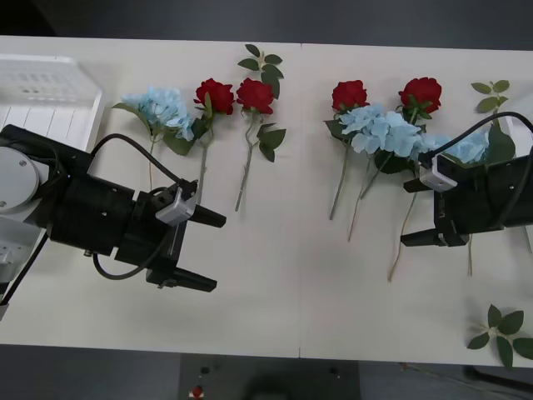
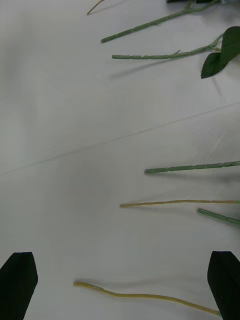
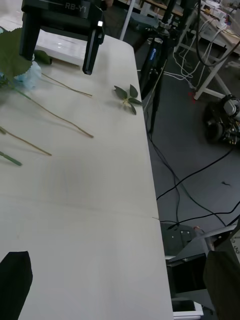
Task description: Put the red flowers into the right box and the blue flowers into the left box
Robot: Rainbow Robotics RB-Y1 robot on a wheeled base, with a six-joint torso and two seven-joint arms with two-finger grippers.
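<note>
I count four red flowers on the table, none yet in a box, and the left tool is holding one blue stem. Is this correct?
Not quite. The left tool holds nothing: the front view shows its fingers open above bare table, clear of the stems. The rest stands: four red flowers lie on the table, none in the left box.

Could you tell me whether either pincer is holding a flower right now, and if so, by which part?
Nothing is held. The left pincer hangs open over bare table, and the right pincer is open above the stems of the blue flowers.
</note>
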